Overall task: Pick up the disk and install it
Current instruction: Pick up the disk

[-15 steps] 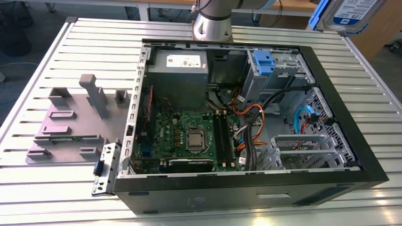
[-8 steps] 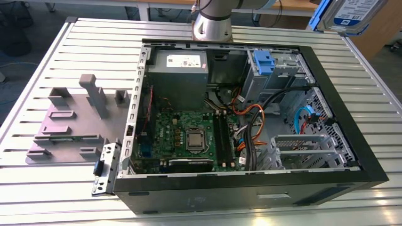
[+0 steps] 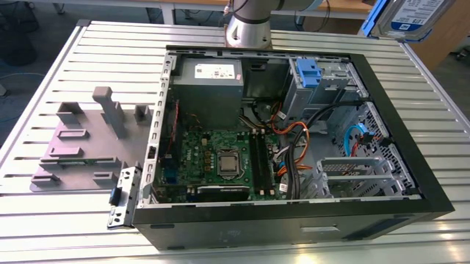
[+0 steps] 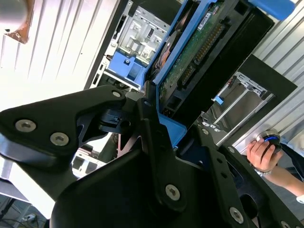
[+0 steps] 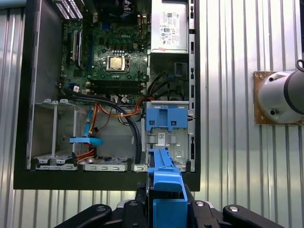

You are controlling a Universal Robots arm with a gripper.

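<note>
Now | pincer (image 5: 165, 202) clamped on disk (image 3: 406, 17) | arm holds it aloft above open computer case (image 3: 279, 224)

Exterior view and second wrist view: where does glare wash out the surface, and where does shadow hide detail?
In the exterior view, glare streaks the table beside the computer case. In the second wrist view, the table burns white, while the gripper holding the disk is dark.
</note>
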